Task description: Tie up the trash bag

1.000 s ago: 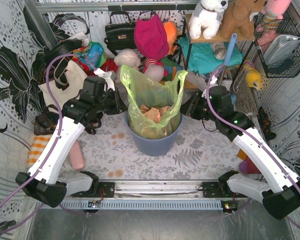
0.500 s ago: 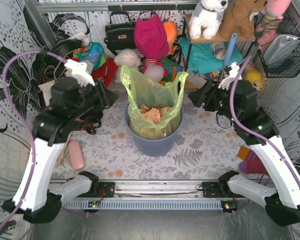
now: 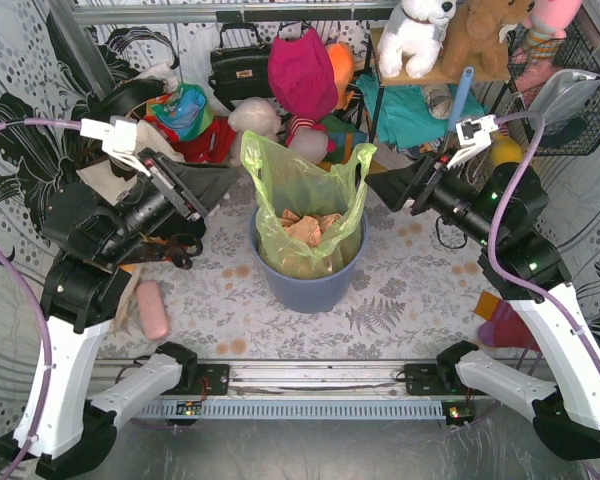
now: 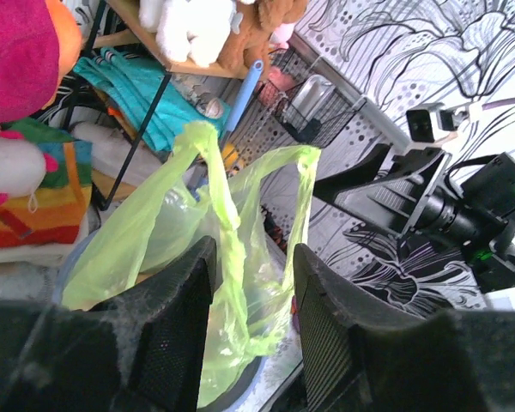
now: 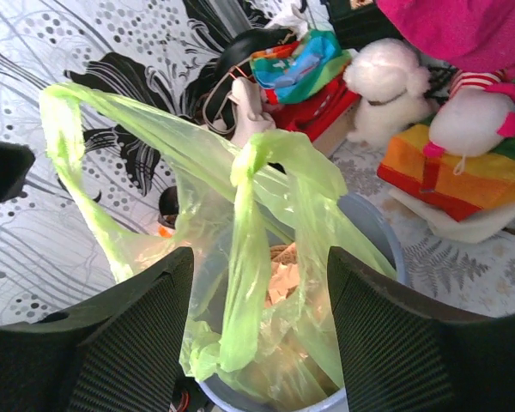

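The lime-green trash bag (image 3: 305, 195) stands in a blue-grey bin (image 3: 310, 285) at the table's middle. Its two loop handles stick up untied, and tan paper shows inside. My left gripper (image 3: 208, 188) hovers to the bag's left, pointing at it. It is open, and in the left wrist view the bag (image 4: 163, 223) lies beyond the empty gap of the left gripper (image 4: 253, 300). My right gripper (image 3: 380, 186) sits just right of the right handle, open and apart from it. The right wrist view shows the bag (image 5: 270, 184) past the wide, empty right gripper (image 5: 259, 313).
A cream tote bag (image 3: 120, 170) lies behind the left arm. Plush toys, a pink hat (image 3: 302, 70) and a black handbag (image 3: 238, 65) crowd the back. A shelf with teddy bears (image 3: 450, 40) and a wire basket (image 3: 570, 95) stand back right. A pink object (image 3: 152, 308) lies front left.
Both wrists have risen and pulled outward from the bag, and both sets of jaws have opened wider. The bag and its handles have stayed as they were.
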`<state>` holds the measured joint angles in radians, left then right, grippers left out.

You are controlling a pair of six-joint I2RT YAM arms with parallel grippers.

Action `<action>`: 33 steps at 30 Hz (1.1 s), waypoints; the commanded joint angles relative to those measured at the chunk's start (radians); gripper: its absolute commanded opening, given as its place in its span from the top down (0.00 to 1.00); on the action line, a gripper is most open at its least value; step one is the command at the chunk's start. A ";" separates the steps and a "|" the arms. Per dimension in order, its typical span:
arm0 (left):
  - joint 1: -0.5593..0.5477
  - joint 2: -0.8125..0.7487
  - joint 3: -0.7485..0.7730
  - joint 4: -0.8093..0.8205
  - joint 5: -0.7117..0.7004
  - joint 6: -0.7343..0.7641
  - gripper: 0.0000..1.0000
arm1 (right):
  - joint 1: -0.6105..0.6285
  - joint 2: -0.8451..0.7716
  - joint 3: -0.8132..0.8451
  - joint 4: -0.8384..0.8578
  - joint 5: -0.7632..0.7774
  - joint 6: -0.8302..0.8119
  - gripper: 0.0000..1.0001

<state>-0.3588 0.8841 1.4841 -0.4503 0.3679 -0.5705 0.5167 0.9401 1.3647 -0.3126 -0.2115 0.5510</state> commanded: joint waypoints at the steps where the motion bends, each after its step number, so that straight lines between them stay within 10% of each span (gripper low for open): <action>1: 0.003 0.049 0.014 0.136 0.025 -0.053 0.50 | 0.003 -0.007 -0.016 0.115 -0.060 0.011 0.37; 24: 0.003 0.206 0.072 -0.001 0.062 0.029 0.87 | 0.004 0.105 -0.013 0.180 -0.077 0.016 0.42; 30: 0.003 0.237 0.140 -0.207 -0.093 0.119 0.93 | 0.004 0.150 0.026 0.158 -0.056 -0.001 0.99; 33: 0.004 0.251 0.178 -0.320 -0.250 0.161 0.96 | 0.004 0.145 0.017 0.134 -0.039 -0.011 1.00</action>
<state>-0.3592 1.1210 1.6016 -0.6121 0.3260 -0.4988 0.5167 1.1000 1.3464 -0.1852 -0.2687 0.5571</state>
